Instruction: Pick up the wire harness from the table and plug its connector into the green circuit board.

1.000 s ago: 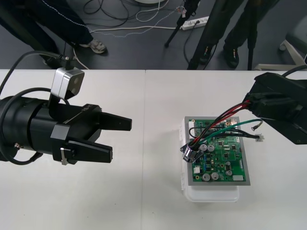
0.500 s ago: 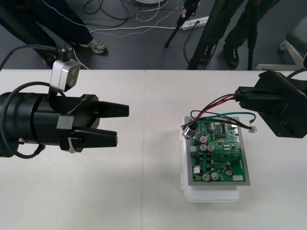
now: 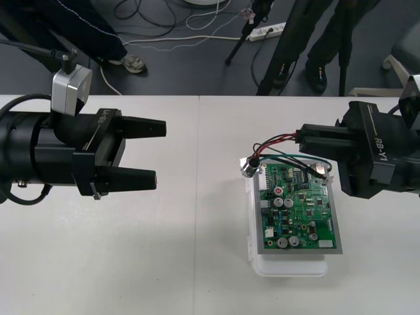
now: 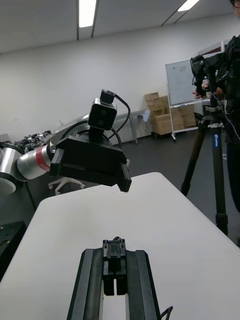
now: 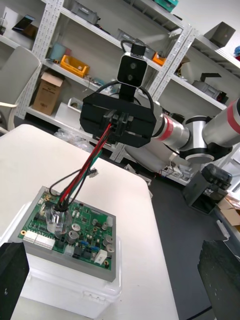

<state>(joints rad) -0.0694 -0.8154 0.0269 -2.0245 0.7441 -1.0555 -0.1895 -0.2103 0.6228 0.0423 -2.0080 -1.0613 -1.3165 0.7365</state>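
Board: green circuit board point(image 3: 298, 203) is seated on white base point(image 3: 289, 266), bench point(image 3: 197, 262) right side.
Harness: wire harness point(image 3: 281, 138) is hung over board's far edge; socket point(image 3: 248, 168) is seen by far-left corner.
L end effector point(image 3: 159, 152): is spread, well left of board.
R end effector point(image 3: 302, 141): is pinched on harness wires.

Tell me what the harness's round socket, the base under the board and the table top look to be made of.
The socket on the harness: metal, perhaps plated steel, going by its silvery shine. The base under the circuit board: probably white plastic, smooth with rounded moulded edges. The table: pale matt laminate or painted board, I cannot tell which.
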